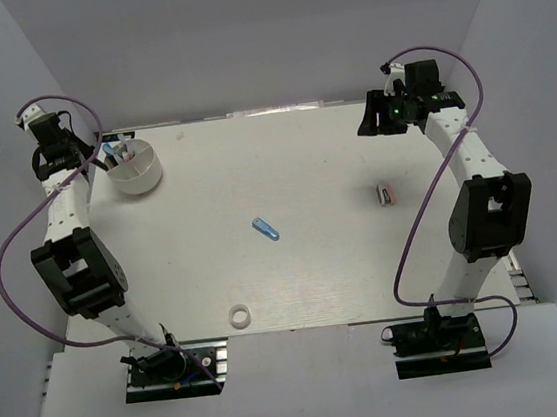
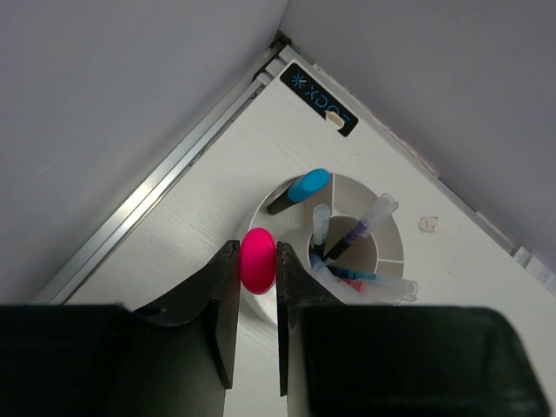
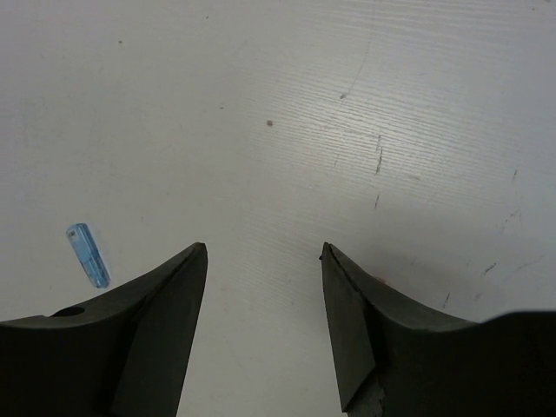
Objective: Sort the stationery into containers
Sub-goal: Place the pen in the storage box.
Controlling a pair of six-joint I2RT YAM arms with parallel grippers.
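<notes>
Table (image 1: 315, 265) corner hems tub (image 1: 145, 181), pink-ended marker (image 2: 258, 261)

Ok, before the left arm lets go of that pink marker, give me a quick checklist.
1. Left jaws shut on the pink-ended marker: ok.
2. Marker's lower end inside the white tub rim: cannot tell, the cap and jaws hide it.
3. Tub upright, with open space among its pens: ok.
4. Right jaws open, empty, far from the tub: ok.
5. All stationery sorted: not ok; the blue tube, short marker and tape ring lie loose.
</notes>
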